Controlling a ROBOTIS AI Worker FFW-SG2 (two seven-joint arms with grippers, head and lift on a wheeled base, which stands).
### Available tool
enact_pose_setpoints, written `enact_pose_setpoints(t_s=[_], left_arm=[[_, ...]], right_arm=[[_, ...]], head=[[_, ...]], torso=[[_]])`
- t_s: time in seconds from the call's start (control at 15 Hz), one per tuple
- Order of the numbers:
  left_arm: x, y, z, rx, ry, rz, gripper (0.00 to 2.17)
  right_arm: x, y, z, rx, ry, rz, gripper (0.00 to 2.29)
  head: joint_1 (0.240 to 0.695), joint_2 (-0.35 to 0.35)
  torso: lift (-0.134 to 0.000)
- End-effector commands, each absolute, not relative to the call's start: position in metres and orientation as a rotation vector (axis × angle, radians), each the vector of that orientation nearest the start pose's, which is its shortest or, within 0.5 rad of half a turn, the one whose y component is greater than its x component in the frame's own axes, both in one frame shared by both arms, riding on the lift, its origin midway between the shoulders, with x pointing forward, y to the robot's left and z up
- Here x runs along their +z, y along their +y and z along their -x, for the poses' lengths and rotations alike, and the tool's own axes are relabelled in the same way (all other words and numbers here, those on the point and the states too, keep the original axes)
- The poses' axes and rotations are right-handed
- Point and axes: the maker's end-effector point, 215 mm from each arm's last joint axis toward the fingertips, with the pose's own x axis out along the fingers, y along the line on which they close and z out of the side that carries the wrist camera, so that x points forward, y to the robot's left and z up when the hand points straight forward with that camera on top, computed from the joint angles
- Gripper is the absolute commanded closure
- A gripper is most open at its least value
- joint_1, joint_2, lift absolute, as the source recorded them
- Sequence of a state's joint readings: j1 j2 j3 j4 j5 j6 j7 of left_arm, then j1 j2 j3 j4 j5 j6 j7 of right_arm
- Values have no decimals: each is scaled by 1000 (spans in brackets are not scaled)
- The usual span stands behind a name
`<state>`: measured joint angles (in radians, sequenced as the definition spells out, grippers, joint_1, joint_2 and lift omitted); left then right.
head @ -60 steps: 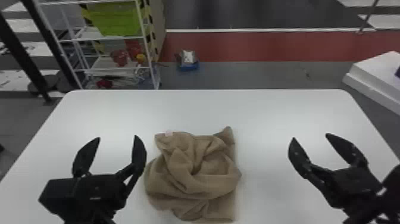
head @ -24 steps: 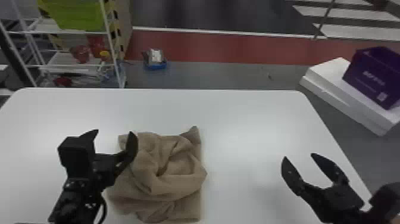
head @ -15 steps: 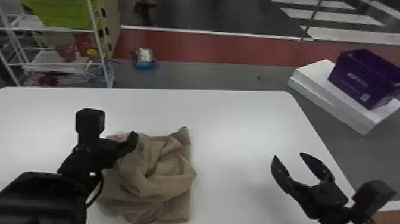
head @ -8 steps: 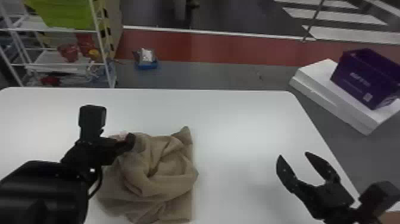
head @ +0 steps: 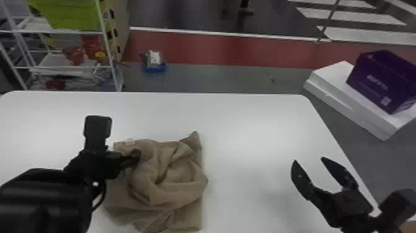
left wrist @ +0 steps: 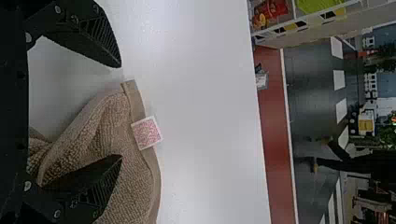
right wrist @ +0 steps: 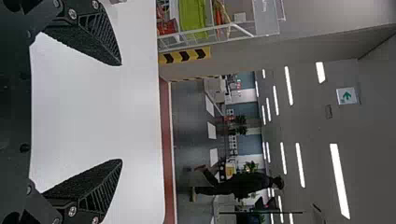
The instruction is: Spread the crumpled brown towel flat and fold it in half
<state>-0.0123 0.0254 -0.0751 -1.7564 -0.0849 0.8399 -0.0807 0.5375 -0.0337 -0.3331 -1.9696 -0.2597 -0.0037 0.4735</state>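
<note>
On the white table, the brown towel lies bunched. Its folds crowd together, so the left gripper, gaping and empty at its corner, might pinch extra layers and drag the heap. The right gripper gapes, empty, well apart from the towel. The left arm hides the towel's left side; contact beside the tag, I can't tell.

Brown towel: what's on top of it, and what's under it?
The brown towel lies on the white table; anything beneath its folds is covered. A small tag sits on its hem; the left pincer hides part of the towel.
</note>
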Motion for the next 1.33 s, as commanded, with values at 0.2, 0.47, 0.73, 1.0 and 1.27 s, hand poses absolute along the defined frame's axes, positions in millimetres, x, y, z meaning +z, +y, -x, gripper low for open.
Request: enact_pose_setpoints(t_s=[0.2,0.47,0.73,1.0,1.27], left_arm=[[-465,200,-549,-98,618,-90,215],[-461,198,-553,-107,612,-89,272],[-477,195,-540,-123,675,-102,458],[-483,199,-533,-118,694,-108,745],[-440,202,-524,-91,588,-80,1447]], right_arm=[[-365,-327,-407,167,68,-100,147],[-363,-332,-404,161,62,-100,147],[-361,-334,-402,162,58,-107,147],[-359,-335,-401,162,54,-112,147],[-358,-333,-400,166,51,-116,147]], head=[[695,-139],[695,-149],[695,-157],[695,-164],[695,-158]], torso=[[-124],[-124],[-124],[-124],[-124]])
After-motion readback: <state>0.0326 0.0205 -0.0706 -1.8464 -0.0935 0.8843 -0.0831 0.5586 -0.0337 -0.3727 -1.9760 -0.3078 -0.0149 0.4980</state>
